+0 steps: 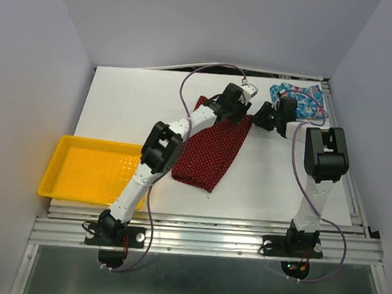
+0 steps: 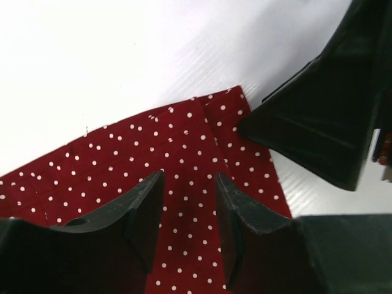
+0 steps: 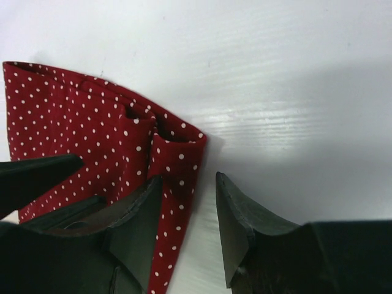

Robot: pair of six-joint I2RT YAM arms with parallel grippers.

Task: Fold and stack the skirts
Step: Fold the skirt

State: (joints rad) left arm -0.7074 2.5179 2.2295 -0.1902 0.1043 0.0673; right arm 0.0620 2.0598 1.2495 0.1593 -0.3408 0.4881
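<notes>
The dark red skirt with tiny white dots point(image 1: 212, 151) lies folded lengthwise in the middle of the white table. Both grippers are at its far right corner. My left gripper point(image 1: 241, 112) hovers over that corner; in the left wrist view it point(image 2: 188, 184) is open, with flat cloth point(image 2: 153, 147) showing in the gap. My right gripper point(image 1: 256, 119) faces it from the right. In the right wrist view it point(image 3: 188, 180) is open, astride the skirt's folded edge point(image 3: 177, 159), one finger over cloth and one over bare table. The blue floral skirt point(image 1: 305, 99) lies folded at the back right corner.
A yellow plastic tray point(image 1: 87, 169) sits at the table's front left edge. The white table surface point(image 1: 131, 109) stretches bare to the left of the red skirt. Grey walls close the back and sides. The two grippers' fingers are close to each other.
</notes>
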